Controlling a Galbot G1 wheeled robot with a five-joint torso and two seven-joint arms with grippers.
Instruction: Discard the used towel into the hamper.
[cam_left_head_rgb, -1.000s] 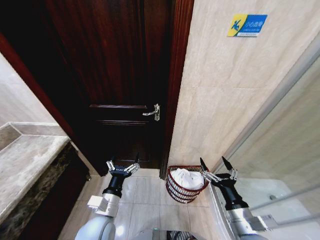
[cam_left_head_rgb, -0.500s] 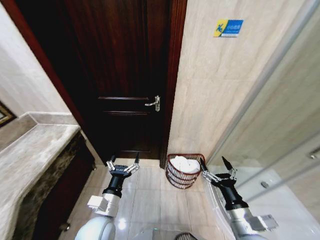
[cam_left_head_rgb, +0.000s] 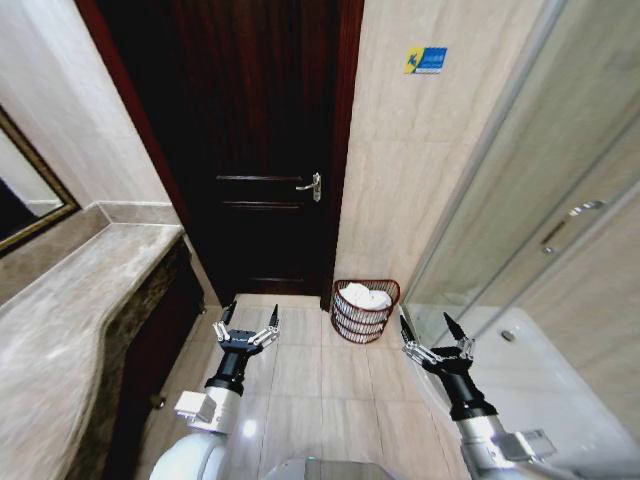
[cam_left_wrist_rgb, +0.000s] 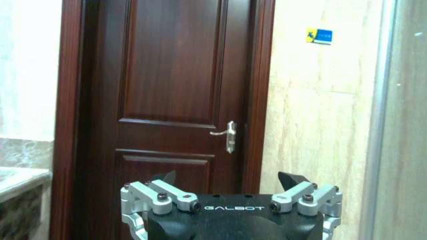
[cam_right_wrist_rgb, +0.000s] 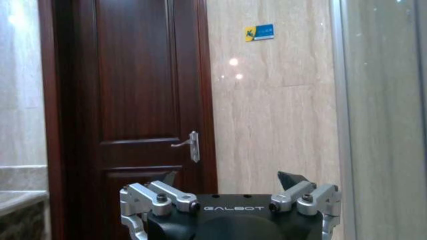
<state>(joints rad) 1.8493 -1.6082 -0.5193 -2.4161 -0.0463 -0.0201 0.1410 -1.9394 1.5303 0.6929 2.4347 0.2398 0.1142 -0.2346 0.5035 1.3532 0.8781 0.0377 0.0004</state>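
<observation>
Both claws, left claw and right claw, hang spread and empty over the floor. Farther off, the towel sits in the hamper by the door: soft, light, I'd pinch a top fold.

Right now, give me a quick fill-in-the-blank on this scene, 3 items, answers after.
1. The hamper stands on the floor by the wall, just right of the dark wooden ____.
2. The white towel lies ____ the hamper.
3. The left gripper and the right gripper both have their fingers ____ and hold nothing.

Answers: door; inside; open
</observation>
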